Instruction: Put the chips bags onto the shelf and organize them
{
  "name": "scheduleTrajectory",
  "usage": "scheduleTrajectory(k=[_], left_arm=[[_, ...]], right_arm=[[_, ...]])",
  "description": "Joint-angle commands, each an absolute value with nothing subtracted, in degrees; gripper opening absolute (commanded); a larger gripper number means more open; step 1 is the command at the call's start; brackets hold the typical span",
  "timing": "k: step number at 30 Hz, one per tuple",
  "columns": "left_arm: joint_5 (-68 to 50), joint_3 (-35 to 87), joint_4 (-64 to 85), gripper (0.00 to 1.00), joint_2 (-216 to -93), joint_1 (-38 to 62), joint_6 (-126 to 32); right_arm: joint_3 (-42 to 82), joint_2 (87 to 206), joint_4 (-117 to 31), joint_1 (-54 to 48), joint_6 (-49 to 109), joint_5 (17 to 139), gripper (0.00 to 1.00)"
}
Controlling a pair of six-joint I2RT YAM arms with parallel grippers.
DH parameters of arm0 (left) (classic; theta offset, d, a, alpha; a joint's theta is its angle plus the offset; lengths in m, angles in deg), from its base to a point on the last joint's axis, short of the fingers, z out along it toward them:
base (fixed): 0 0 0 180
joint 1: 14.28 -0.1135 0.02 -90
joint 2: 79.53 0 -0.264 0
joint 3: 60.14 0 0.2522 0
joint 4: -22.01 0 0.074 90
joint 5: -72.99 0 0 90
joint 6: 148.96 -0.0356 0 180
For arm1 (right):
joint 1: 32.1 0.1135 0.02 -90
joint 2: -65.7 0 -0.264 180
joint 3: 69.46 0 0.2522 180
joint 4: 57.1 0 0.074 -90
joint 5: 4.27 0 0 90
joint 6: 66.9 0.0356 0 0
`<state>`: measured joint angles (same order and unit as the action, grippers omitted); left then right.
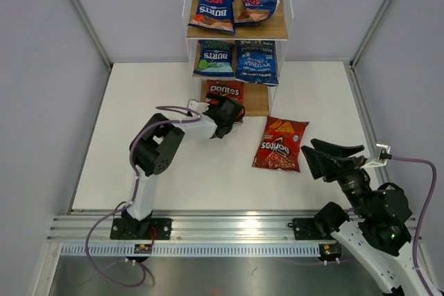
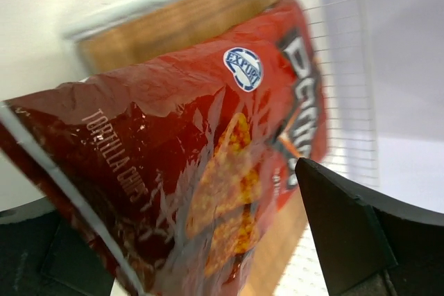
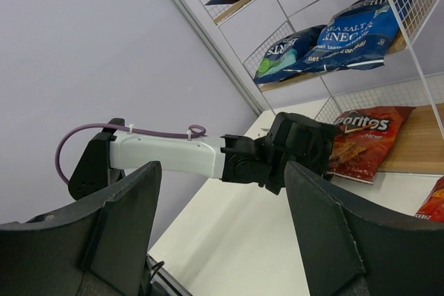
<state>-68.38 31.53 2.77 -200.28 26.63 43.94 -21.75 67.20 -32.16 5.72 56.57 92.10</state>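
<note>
The shelf (image 1: 272, 27) stands at the table's far side. Two dark blue Burts bags (image 1: 214, 9) lie on its top board. A third Burts bag (image 1: 214, 58) and the blue Sea Salt & Vinegar bag (image 1: 256, 62) lie on the middle board. One red Doritos bag (image 1: 223, 90) lies on the bottom board, at its left. My left gripper (image 1: 232, 112) is at that bag's near end, jaws wide open on either side of it (image 2: 201, 171). A second Doritos bag (image 1: 280, 144) lies flat on the table. My right gripper (image 1: 312, 150) is open and empty just right of it.
The right half of the bottom board (image 1: 258, 102) is bare wood. White walls and frame posts close in the table (image 1: 139, 116) on three sides. In the right wrist view the left arm (image 3: 166, 154) reaches across to the shelf's wire side (image 3: 388, 95).
</note>
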Motion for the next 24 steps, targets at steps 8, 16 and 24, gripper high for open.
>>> scheduleTrajectory(k=[8,16,24], left_arm=[[-63.59,28.23,-6.51,0.99,-195.45,26.41,44.31],[-61.57,27.71,-8.01,0.99,-194.23,26.33,44.49],[-61.74,25.16,-5.91,0.99,-190.89,26.41,41.25]], right_arm=[[-20.9,66.85,-32.62,5.87,57.73,92.06,0.79],[-20.55,67.02,-31.04,5.96,57.47,92.5,0.79],[-19.75,80.0,-24.97,5.96,57.29,94.88,0.79]])
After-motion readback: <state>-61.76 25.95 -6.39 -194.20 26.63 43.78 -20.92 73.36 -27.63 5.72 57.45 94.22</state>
